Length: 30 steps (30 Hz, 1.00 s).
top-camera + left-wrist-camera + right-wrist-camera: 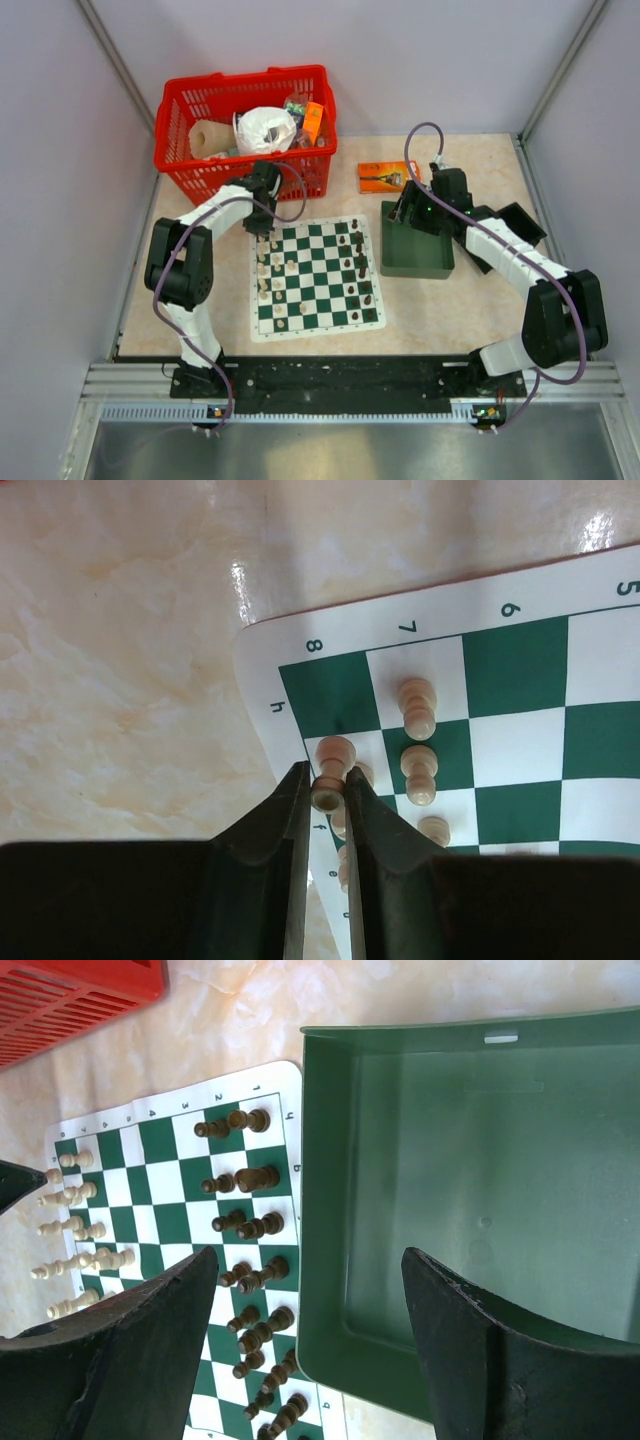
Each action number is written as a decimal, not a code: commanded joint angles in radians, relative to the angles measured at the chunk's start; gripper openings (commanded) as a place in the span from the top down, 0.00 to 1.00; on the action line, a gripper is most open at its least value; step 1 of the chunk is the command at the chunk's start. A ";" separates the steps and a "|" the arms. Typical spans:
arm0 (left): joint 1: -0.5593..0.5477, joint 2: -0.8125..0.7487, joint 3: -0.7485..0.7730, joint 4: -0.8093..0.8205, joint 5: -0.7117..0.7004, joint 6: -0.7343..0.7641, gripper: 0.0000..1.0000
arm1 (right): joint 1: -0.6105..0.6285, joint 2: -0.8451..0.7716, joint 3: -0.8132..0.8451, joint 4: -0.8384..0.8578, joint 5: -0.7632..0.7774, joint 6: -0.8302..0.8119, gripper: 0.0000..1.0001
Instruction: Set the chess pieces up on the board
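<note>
The board lies flat mid-table, green and white checks with a white border. Cream chess pieces stand in two files along its left side, dark ones along its right. My left gripper hovers over the board's far left corner and is shut on a cream piece, pinched at its head with its top facing the wrist camera. Other cream pieces stand just in front of it. My right gripper hangs open and empty over the far left corner of the dark green tray.
A red basket holding several items stands behind the board at the far left. An orange box lies behind the green tray. Grey walls close in both sides and the back.
</note>
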 commanded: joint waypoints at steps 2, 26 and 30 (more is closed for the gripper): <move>0.034 0.001 -0.009 0.183 -0.021 -0.051 1.00 | -0.002 -0.007 0.040 0.015 -0.007 -0.008 0.26; 0.040 -0.005 -0.076 0.321 -0.116 -0.118 0.97 | -0.004 0.009 0.025 0.021 -0.016 -0.006 0.26; 0.040 -0.011 -0.075 0.308 -0.112 -0.120 0.89 | -0.002 0.009 0.025 0.020 -0.018 -0.006 0.25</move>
